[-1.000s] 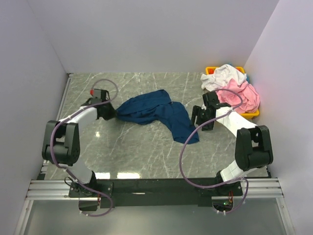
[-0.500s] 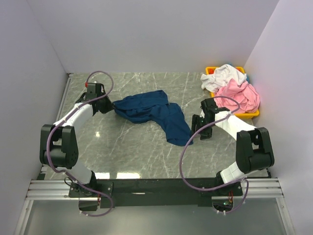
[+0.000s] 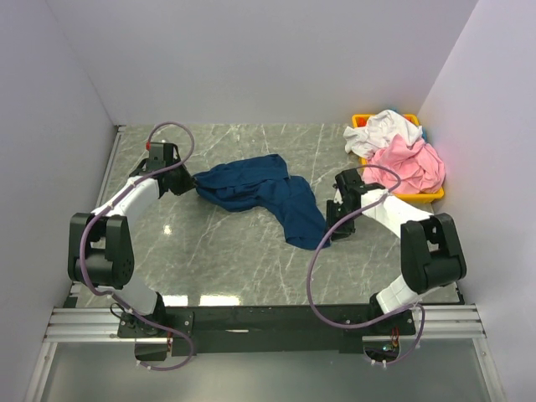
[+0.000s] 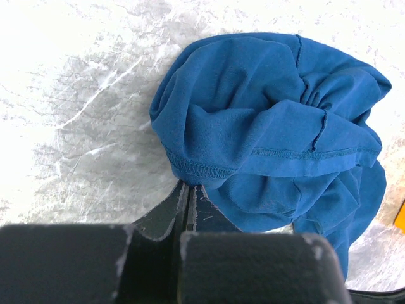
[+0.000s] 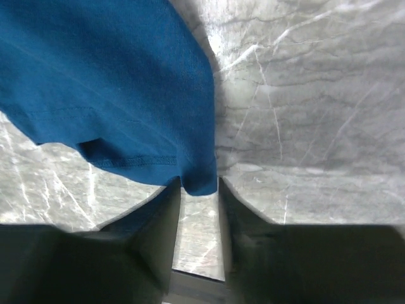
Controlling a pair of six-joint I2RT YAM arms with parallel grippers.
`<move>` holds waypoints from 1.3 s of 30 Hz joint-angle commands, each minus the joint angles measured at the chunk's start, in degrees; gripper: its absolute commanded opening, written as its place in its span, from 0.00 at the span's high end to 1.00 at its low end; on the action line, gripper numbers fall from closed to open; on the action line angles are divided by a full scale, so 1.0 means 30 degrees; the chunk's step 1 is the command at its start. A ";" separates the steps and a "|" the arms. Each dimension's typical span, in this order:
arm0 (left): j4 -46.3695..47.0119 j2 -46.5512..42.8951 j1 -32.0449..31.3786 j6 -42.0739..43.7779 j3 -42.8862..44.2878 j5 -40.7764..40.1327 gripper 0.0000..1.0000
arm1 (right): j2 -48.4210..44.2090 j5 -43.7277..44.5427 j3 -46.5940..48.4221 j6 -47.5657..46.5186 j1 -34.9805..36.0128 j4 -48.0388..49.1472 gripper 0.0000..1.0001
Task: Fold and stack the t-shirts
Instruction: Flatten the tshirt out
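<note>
The dark navy t-shirt (image 3: 268, 193) lies crumpled across the middle of the marble table (image 3: 226, 251). My left gripper (image 3: 193, 182) is shut on its left end, and in the left wrist view the stitched hem of the navy t-shirt (image 4: 266, 114) sits right at the tips of the closed left gripper (image 4: 188, 187). My right gripper (image 3: 328, 234) is low at the shirt's near right corner. In the right wrist view that corner of the navy t-shirt (image 5: 107, 76) hangs between the tips of the right gripper (image 5: 199, 183), whose jaws stand a narrow gap apart. The shirt's print is hidden.
A yellow bin (image 3: 431, 197) stands at the back right against the wall, heaped with a pink t-shirt (image 3: 414, 163) and a white t-shirt (image 3: 383, 130). White walls close in the table on three sides.
The left gripper has lifted the shirt's left end slightly. The right gripper has come in to the shirt's near corner and its jaws have narrowed around it.
</note>
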 commanded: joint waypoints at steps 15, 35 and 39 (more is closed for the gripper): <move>-0.1386 0.0755 0.3602 0.1118 0.9188 0.1967 1.00 | 0.0973 -0.4594 1.0185 -0.0242 -0.2700 -0.3019 1.00; -0.0392 -0.0969 0.7150 0.0706 1.1315 0.5075 1.00 | -0.3303 -0.2807 1.5707 0.0548 -0.3757 -0.2844 1.00; -0.0248 -0.1117 0.7121 0.0855 1.0316 0.5424 1.00 | -0.2866 -0.3276 1.5586 0.1017 -0.3786 -0.2350 1.00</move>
